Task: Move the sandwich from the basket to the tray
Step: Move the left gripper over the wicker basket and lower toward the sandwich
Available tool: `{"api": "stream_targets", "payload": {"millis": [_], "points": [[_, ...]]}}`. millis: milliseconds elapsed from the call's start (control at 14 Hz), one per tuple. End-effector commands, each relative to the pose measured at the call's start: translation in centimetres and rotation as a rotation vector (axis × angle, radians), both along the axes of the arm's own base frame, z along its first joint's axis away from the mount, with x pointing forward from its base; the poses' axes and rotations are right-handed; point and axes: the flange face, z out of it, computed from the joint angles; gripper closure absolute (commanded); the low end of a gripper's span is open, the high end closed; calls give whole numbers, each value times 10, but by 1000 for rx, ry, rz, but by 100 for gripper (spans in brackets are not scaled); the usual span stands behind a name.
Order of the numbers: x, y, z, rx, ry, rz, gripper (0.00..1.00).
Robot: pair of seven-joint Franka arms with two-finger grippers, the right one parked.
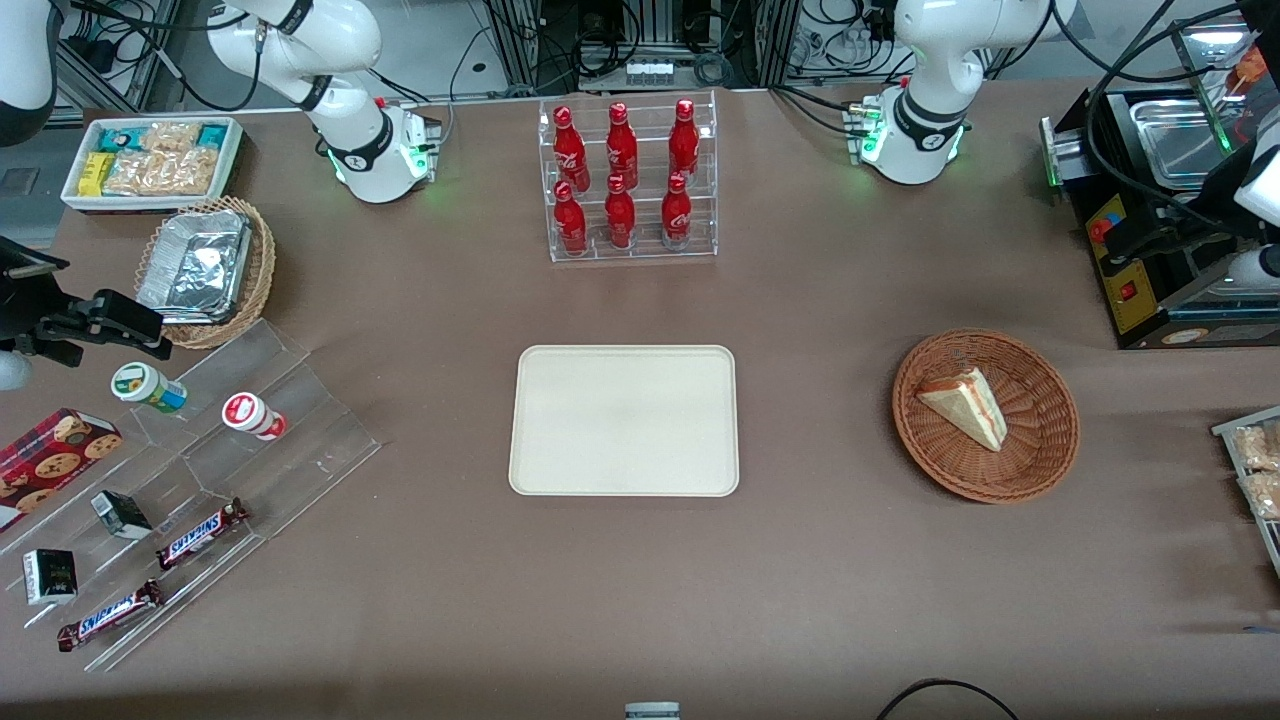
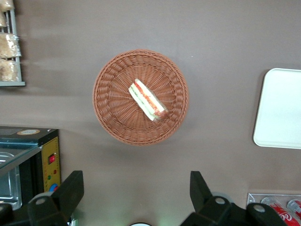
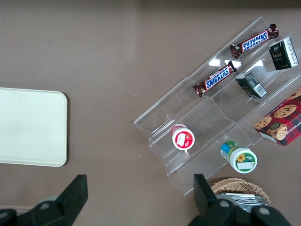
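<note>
With fingers spread apart, the left arm's gripper point(image 2: 136, 197) hangs high above the round reddish-brown wicker basket point(image 2: 108, 94), likely lining up on its 1 triangular white-bread sandwich point(image 2: 148, 100).

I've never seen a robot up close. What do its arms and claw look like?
The arms are glossy white with black joint bands, on round white bases lit green, with black cables trailing off. The claw, above the table near the basket, has two black wedge-shaped fingers, spread open.
</note>
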Motion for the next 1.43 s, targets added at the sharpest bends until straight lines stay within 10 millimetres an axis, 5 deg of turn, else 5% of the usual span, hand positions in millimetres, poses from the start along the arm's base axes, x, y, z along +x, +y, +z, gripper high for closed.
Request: {"api": "stream_targets", "payload": {"millis": [0, 214, 500, 857, 1143, 1357], "points": [[-3, 0, 4, -21, 4, -20, 0], [6, 1, -14, -20, 30, 29, 0], [16, -8, -59, -6, 65, 357, 0], [14, -32, -156, 9, 33, 699, 0], [0, -27, -232, 9, -10, 731, 0], [-8, -22, -269, 10, -18, 737, 0]]}}
